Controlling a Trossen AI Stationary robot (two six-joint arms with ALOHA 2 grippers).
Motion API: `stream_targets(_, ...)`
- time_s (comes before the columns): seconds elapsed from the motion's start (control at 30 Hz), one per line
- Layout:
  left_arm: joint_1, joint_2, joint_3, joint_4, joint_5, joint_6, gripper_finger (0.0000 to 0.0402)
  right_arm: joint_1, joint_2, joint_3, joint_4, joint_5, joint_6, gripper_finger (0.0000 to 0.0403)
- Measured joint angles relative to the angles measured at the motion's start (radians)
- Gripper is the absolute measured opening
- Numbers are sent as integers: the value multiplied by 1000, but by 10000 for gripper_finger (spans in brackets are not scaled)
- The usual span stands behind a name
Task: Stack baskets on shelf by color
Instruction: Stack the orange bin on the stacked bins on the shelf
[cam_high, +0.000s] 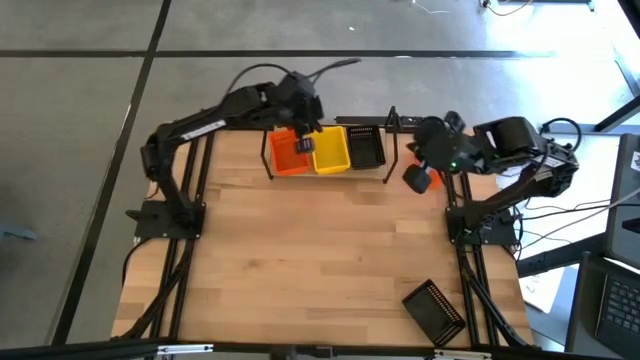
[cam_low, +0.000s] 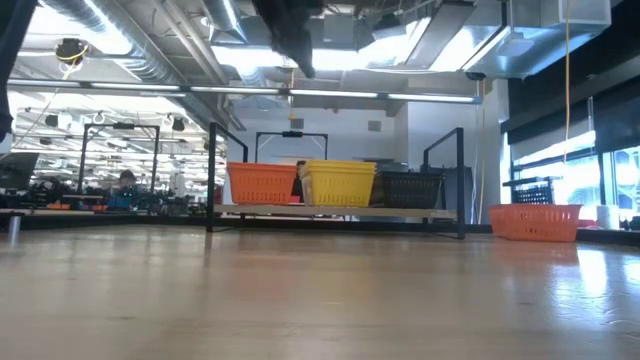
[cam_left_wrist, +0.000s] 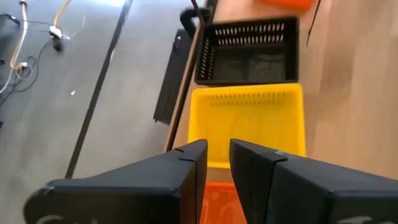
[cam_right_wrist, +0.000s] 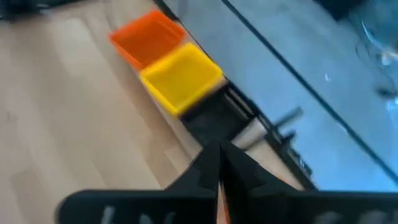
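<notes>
— Where do we see the baskets?

— On the shelf (cam_high: 328, 172) at the far edge of the table (cam_high: 320, 250), three stand in a row: an orange basket (cam_high: 289, 152) at the left, a yellow basket (cam_high: 332, 150) in the middle, a black basket (cam_high: 366, 147) at the right. Another black basket (cam_high: 434, 310) lies alone at the near right corner.

— And our hands?

— The left hand (cam_high: 305, 138) hovers over the seam between orange and yellow, fingers slightly apart, holding nothing. The right hand (cam_high: 420, 172) sits just past the shelf's right end, shut on nothing, high above a second orange basket (cam_high: 418, 180).
</notes>
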Motion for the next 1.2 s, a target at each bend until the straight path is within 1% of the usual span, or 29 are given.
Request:
stream_targets(0.07,-12,-38,0,-11,2,-14,61,-1,-58,-103,-4,2,111,3)
stream_targets(0.17,-30,-91,0,-27,5,-36,61,-6,-125,-259,-3,-16,325,3)
stream_targets(0.3,-56,-146,0,-48,9,-35,61,-10,-181,-426,3,-111,571,3)
stream_targets(0.4,-62,-176,0,-58,8,-35,61,-18,-185,-521,6,-194,695,3)
stream_targets(0.5,-61,-198,0,-59,3,-37,61,-44,-189,-590,4,-263,719,3)
stream_targets(0.63,-61,-203,0,-61,4,-50,61,-77,-188,-667,9,-327,582,5)
stream_targets(0.7,-61,-205,0,-64,4,-61,61,-100,-189,-697,13,-351,507,12)
stream_targets(0.93,-67,-205,0,-117,4,-85,61,-164,-189,-815,69,-351,270,61)
stream_targets(1.03,-73,-205,0,-124,4,-89,61,-184,-189,-879,142,-325,70,74)
stream_targets(1.1,-76,-207,0,-129,4,-91,61,-192,-188,-932,223,-308,-85,76)
stream_targets(1.2,-76,-217,0,-135,4,-118,61,-210,-188,-1022,347,-306,-248,77)
